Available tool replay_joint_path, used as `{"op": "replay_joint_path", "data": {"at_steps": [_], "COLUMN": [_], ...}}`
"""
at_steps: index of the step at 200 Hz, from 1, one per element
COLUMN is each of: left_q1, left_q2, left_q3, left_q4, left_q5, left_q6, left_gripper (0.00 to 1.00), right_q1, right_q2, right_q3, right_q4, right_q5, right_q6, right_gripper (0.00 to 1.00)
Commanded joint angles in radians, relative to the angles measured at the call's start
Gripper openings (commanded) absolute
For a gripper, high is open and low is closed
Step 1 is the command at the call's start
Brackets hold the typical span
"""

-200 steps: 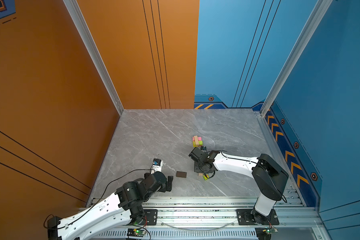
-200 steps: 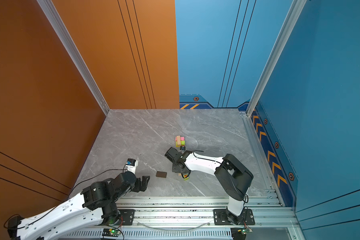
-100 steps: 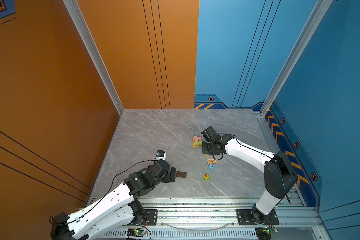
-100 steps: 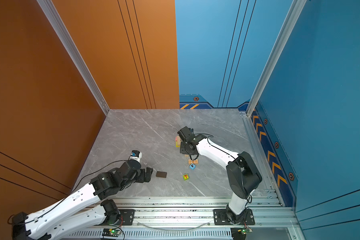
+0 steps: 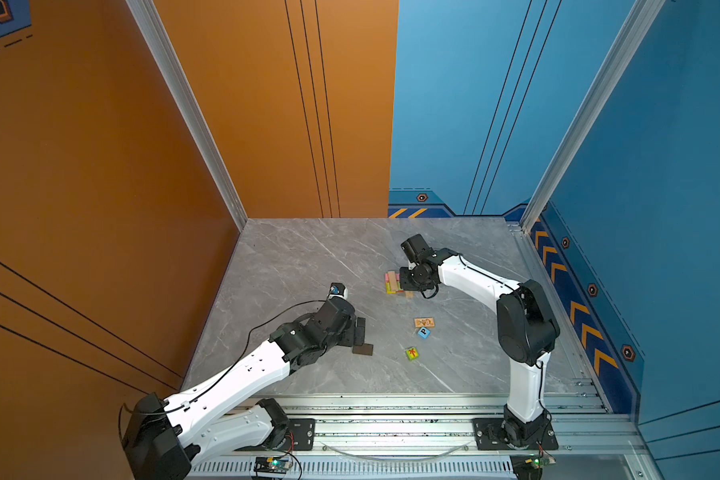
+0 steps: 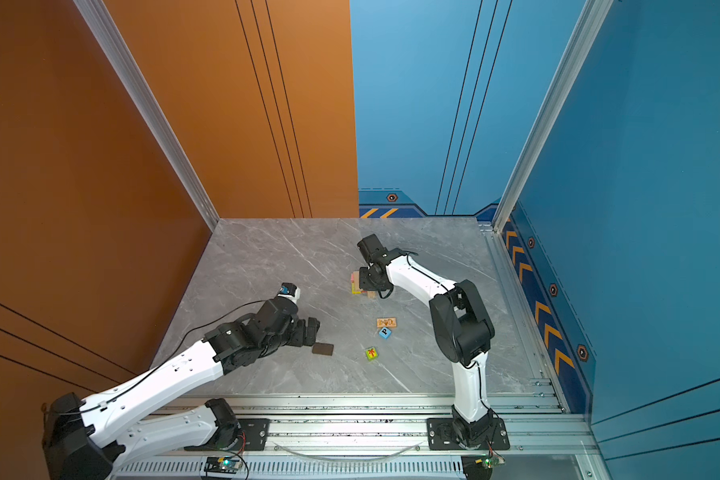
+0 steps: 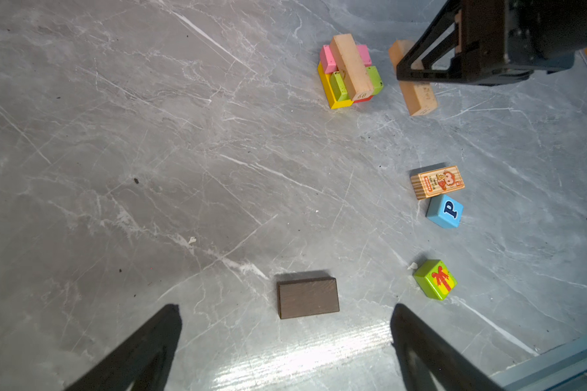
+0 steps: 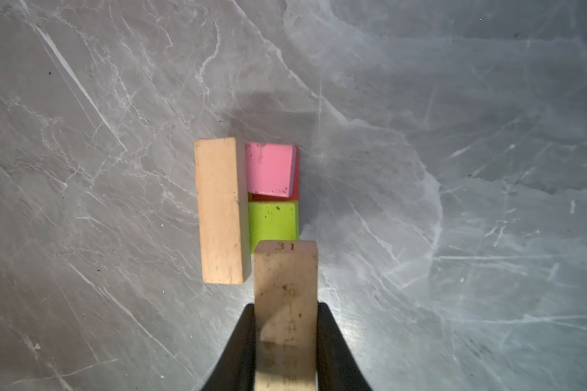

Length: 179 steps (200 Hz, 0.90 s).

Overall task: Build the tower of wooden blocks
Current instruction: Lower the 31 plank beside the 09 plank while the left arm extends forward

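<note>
The wood block tower is a low stack: yellow and red at the bottom, pink and lime above, and a tan bar across the top. It shows in both top views. My right gripper is shut on a second tan block, which hangs right beside the stack, its end over the lime piece. My left gripper is open well above the table, and a dark brown block lies flat a little ahead of its fingers.
Loose on the table nearer the front lie a monkey-printed tan block, a blue "P" cube and a green cube. Orange and blue walls enclose the table. The rail runs along the front.
My right gripper carried the tan block from beside the loose blocks back to the stack. My left arm moved up and toward the back of the table.
</note>
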Motion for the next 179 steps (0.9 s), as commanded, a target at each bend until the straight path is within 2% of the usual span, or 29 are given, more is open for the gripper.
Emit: {"op": "replay_joint_path", "data": {"at_steps": [1, 83, 179], "left_q1": [0.017, 0.051, 0.077], "left_q2": [0.022, 0.093, 0.145], "left_q3": [0.034, 0.054, 0.061], "left_q4": [0.017, 0.054, 0.105], "left_q5": [0.025, 0.058, 0.100], "left_q6": [0.026, 0.037, 0.049], "left_gripper": [0.98, 0.98, 0.98], "right_q1": [-0.012, -0.040, -0.045], "right_q2": [0.030, 0.143, 0.179], "right_q3": [0.070, 0.174, 0.218], "right_q4": [-0.040, -0.051, -0.072], "right_q5": [-0.039, -0.090, -0.104], "right_q6": [-0.042, -0.072, -0.084], "right_gripper": [0.22, 0.23, 0.25]}}
